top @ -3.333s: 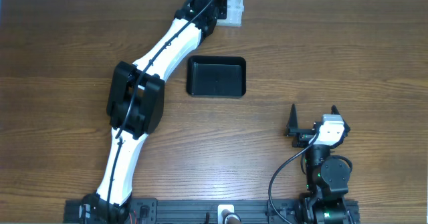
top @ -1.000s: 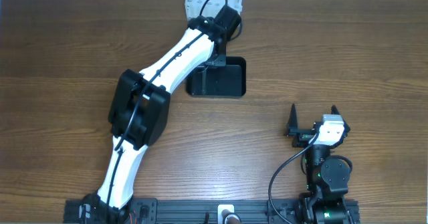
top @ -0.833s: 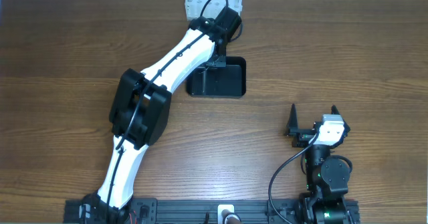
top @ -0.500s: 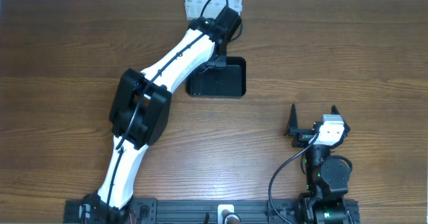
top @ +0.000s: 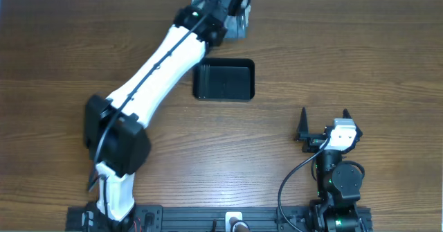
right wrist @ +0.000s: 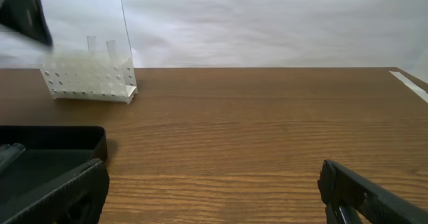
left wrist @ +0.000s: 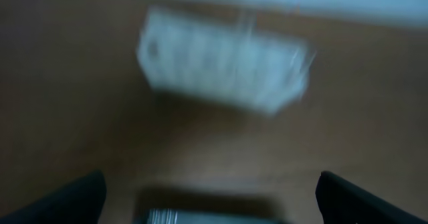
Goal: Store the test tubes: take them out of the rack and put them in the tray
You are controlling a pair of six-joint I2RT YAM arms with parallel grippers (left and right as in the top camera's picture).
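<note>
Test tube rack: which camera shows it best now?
The right wrist view: the test tube rack stands side-on, with tubes upright in it. In the top view the left arm covers most of it. The left wrist view shows it whole, but tubes cannot be made out.

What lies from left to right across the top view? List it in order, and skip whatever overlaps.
black elbow joint of the white left arm → shallow black rectangular plastic tray → right arm's black two-finger hand
</note>
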